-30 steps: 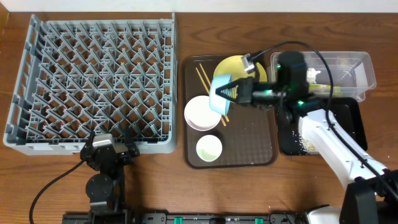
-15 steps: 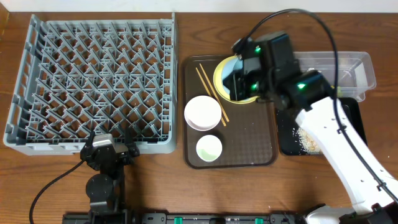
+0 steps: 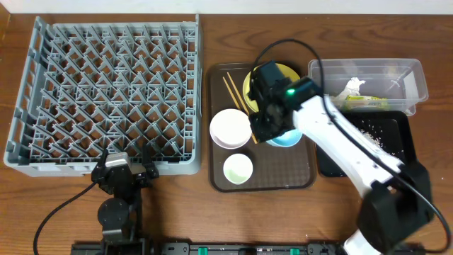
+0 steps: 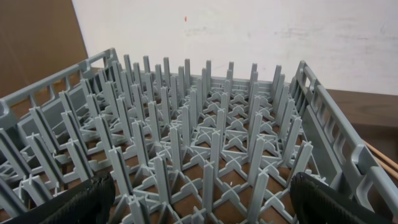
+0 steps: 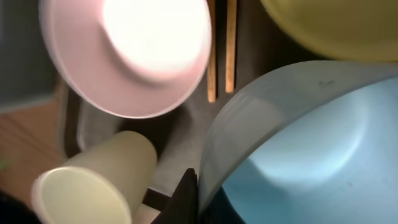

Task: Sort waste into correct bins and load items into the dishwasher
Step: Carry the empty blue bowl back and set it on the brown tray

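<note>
The left end effector is released, fingers spread wide at the near edge of the grey dish rack on the bench. Right of it, the brown tray carries the yellow plate. The right end effector is grasping the light blue bowl by its rim, at the plate's near edge. The white bowl, small cup and 2 chopsticks lie just left.
</note>
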Robot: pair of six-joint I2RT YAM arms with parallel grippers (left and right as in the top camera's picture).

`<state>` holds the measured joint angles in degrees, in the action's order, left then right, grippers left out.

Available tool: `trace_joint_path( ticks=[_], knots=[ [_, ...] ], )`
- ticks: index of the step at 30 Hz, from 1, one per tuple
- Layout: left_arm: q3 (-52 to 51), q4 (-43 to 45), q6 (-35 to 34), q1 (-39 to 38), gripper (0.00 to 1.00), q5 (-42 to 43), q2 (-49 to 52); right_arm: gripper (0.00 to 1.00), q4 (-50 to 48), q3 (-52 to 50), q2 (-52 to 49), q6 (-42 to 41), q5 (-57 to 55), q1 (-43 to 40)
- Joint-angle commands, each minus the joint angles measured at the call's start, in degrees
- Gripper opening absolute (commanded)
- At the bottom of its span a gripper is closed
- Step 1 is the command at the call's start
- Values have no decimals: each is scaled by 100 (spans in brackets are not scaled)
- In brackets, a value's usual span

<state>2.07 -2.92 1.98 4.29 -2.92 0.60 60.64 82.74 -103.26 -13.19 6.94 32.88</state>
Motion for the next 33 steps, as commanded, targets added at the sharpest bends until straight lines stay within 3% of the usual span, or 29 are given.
trace_joint_path(
  ticks=[1,18,20,22,24,29,33],
  knots=[
    [-184,-85,81,13,91,-7,-37,1,31,-243,-337,-225,-114,52],
    [-184,-87,81,13,91,-7,-37,1,140,-468,-616,-651,-776,52],
    [-184,-87,81,13,91,-7,-37,11,136,-487,-616,-649,-846,52],
    [-184,-87,81,13,91,-7,-37,34,142,-487,-616,-623,-841,52],
    [-184,-87,81,13,91,-7,-37,41,142,-487,-616,-568,-839,52],
    [-184,-87,81,13,91,-7,-37,43,118,-264,-614,-518,-525,39],
    [-184,-87,81,13,91,-7,-37,44,387,627,-605,-201,-72,-57]
  ],
)
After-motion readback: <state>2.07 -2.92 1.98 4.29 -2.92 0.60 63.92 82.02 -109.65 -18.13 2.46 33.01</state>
